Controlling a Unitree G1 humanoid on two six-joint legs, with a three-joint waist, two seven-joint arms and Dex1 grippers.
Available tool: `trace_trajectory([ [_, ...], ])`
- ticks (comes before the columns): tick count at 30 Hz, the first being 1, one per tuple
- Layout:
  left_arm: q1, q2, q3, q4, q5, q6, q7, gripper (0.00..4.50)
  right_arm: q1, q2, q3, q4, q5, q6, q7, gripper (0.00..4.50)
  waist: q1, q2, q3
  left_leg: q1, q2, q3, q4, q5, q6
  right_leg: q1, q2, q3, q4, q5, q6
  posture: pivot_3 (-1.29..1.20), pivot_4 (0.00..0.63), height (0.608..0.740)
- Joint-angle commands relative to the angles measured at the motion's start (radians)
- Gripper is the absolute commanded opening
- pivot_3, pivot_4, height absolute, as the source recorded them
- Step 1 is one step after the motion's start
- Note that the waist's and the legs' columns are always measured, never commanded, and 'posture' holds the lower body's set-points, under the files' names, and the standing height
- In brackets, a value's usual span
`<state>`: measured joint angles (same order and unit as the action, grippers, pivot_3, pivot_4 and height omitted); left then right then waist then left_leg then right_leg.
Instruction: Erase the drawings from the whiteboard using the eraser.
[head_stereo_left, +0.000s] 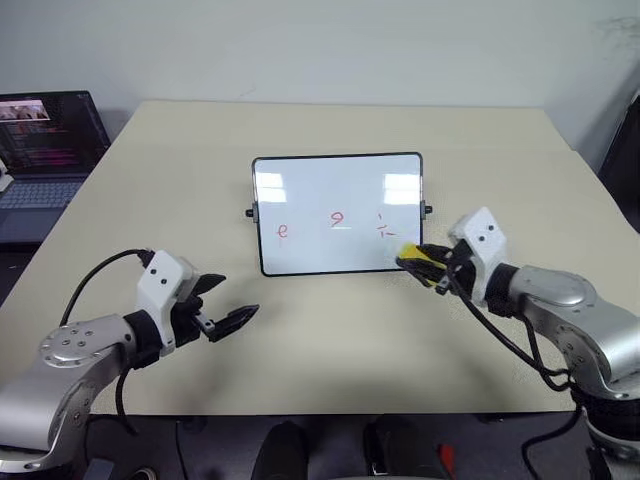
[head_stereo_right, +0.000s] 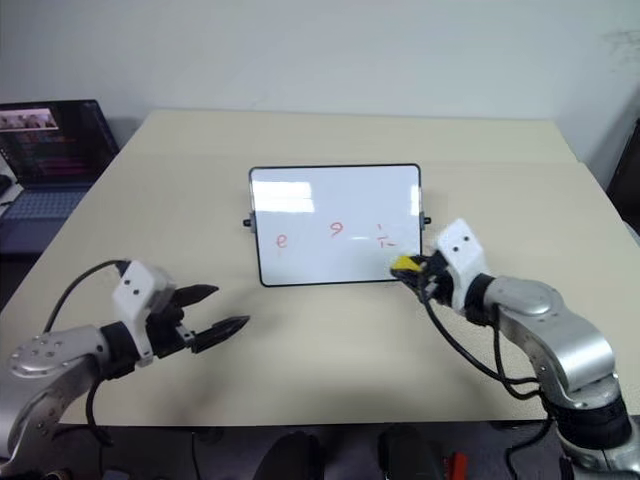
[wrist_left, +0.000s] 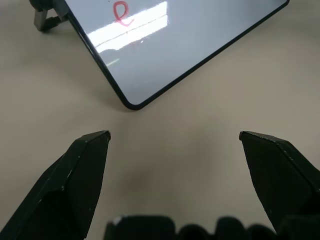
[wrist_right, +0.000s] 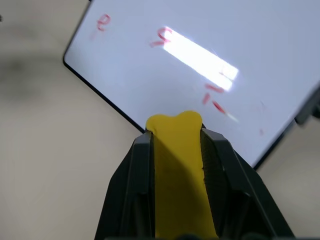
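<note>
The yellow eraser is clamped in the right gripper at the whiteboard's lower right corner, the nearest drawing lying just up-left of it, while the left gripper is held open at lower left.

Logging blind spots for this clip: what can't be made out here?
- Eraser: right wrist view, its dark underside and rear are covered by the right tool's fingers.
- Whether the eraser touches the whiteboard: head views, too small to tell.
- Laptop: left eye view, cut off by the picture edge; screen text too small.
</note>
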<state>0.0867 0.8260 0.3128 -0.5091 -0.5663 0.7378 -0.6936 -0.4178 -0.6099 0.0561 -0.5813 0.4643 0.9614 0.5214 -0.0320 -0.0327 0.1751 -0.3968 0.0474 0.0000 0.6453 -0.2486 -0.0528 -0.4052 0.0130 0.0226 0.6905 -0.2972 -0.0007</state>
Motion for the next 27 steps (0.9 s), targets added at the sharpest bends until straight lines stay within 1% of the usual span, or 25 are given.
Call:
trace_trajectory([
  [1, -0.015, 0.020, 0.028, -0.001, 0.010, -0.006, -0.001, 4.50, -0.088, 0.034, 0.063, 0.017, -0.018, -0.031, 0.007, 0.96, 0.000, 0.000, 0.000, 0.000, 0.000, 0.000, 0.000, 0.000, 0.000, 0.000, 0.000, 0.000, 0.000, 0.000, 0.000, 0.00, 0.150, 0.740],
  [4, -0.030, 0.028, 0.027, 0.017, 0.010, -0.007, -0.008, 4.50, -0.149, 0.079, 0.137, 0.065, -0.058, -0.070, 0.004, 0.96, 0.001, 0.000, 0.000, 0.000, 0.000, 0.000, 0.000, 0.000, 0.000, 0.000, 0.000, -0.001, 0.000, 0.002, -0.004, 0.00, 0.150, 0.740],
  [7, -0.048, 0.045, 0.026, 0.044, 0.017, -0.003, -0.014, 4.50, -0.238, 0.127, 0.275, 0.150, -0.170, -0.188, 0.016, 0.96, -0.001, 0.000, 0.000, -0.001, 0.000, 0.000, 0.000, 0.000, 0.000, -0.001, 0.000, -0.001, 0.000, 0.003, -0.005, 0.00, 0.150, 0.740],
  [9, -0.062, 0.050, 0.023, 0.061, 0.018, -0.002, -0.016, 4.50, -0.285, 0.149, 0.334, 0.214, -0.240, -0.257, 0.021, 0.96, -0.001, 0.000, 0.000, 0.000, 0.000, 0.000, 0.000, 0.000, 0.000, -0.001, 0.000, -0.001, 0.000, 0.003, -0.005, 0.00, 0.150, 0.740],
  [12, -0.084, 0.056, 0.011, 0.081, 0.029, -0.020, -0.033, 4.50, -0.374, 0.224, 0.410, 0.341, -0.323, -0.351, 0.029, 0.96, -0.001, 0.000, 0.000, -0.001, 0.000, 0.000, 0.000, 0.000, 0.000, -0.001, 0.000, -0.001, 0.000, 0.003, -0.005, 0.00, 0.150, 0.740],
  [17, -0.111, 0.066, -0.003, 0.108, 0.047, -0.043, -0.063, 4.50, -0.484, 0.346, 0.482, 0.568, -0.446, -0.493, 0.027, 0.96, 0.000, -0.001, 0.000, -0.001, 0.001, 0.000, 0.000, 0.000, 0.000, -0.001, 0.000, -0.002, 0.000, 0.003, -0.005, 0.00, 0.150, 0.740],
  [21, -0.128, 0.065, -0.011, 0.116, 0.051, -0.047, -0.074, 4.50, -0.555, 0.437, 0.491, 0.757, -0.535, -0.609, -0.020, 0.96, 0.000, -0.001, 0.000, -0.001, 0.001, 0.000, 0.000, 0.000, 0.000, -0.002, -0.001, -0.002, 0.001, 0.003, -0.006, 0.00, 0.150, 0.740],
  [24, -0.119, 0.065, -0.014, 0.107, 0.052, -0.046, -0.081, 4.50, -0.589, 0.482, 0.496, 0.879, -0.596, -0.686, -0.043, 0.96, 0.000, -0.001, -0.001, -0.001, 0.001, -0.001, 0.000, 0.000, 0.000, -0.002, -0.001, -0.002, 0.001, 0.003, -0.006, 0.00, 0.150, 0.740],
  [27, -0.117, 0.064, -0.011, 0.105, 0.055, -0.046, -0.085, 4.50, -0.606, 0.511, 0.502, 0.960, -0.624, -0.706, -0.007, 0.96, 0.000, -0.001, -0.001, -0.002, 0.001, -0.001, 0.000, 0.000, 0.000, -0.002, -0.001, -0.002, 0.001, 0.003, -0.006, 0.00, 0.150, 0.740],
])
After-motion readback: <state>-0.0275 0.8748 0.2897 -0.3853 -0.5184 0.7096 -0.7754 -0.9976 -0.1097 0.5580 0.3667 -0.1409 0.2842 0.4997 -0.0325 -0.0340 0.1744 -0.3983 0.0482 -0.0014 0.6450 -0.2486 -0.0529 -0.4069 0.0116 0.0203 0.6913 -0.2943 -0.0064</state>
